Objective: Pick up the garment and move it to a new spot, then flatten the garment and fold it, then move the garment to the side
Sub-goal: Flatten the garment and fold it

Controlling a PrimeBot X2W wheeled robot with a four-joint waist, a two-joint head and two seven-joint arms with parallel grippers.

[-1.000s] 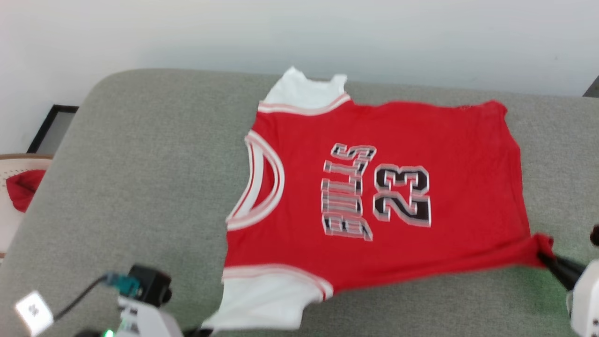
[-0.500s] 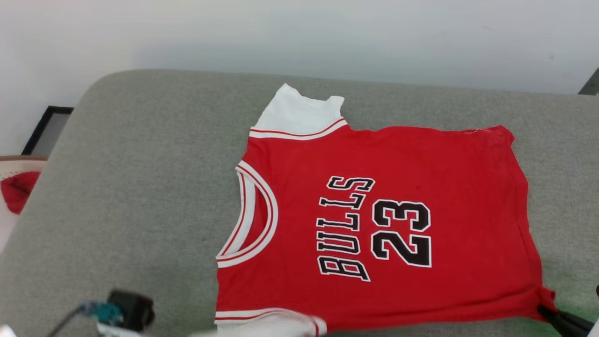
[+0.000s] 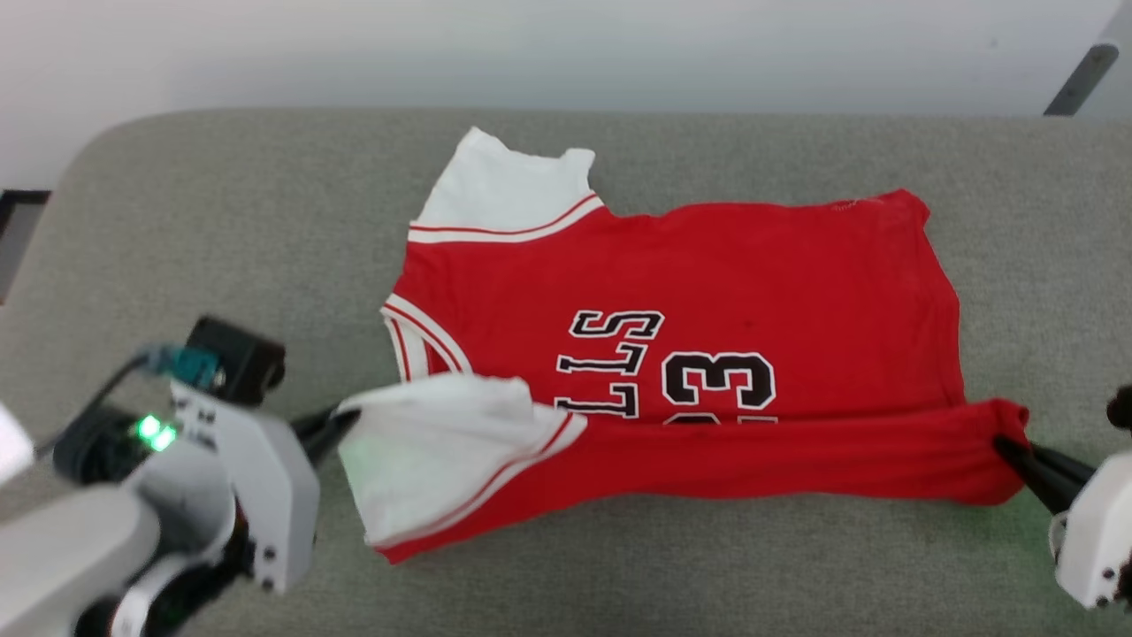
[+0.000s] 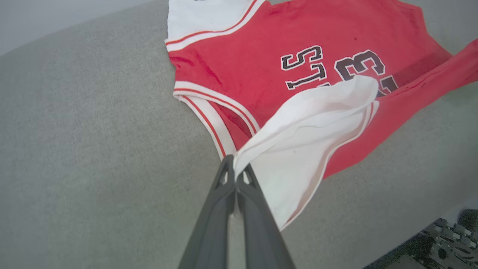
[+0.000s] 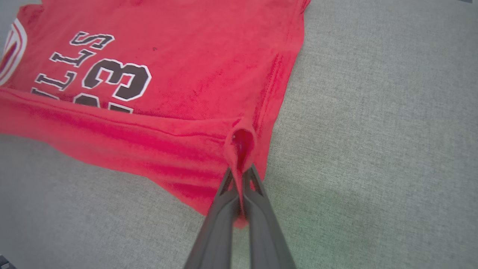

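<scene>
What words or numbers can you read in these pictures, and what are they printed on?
"LLS": black, white-edged letters on the red garment; the word's start is hidden under the lifted, folded-over edge.
"3": digit beside them on the same garment; a second digit is mostly covered, unreadable.
Nothing else legible.

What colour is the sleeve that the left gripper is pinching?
White, red-striped edge; the short sleeve of the red jersey shirt shows best in left wrist view.
</scene>
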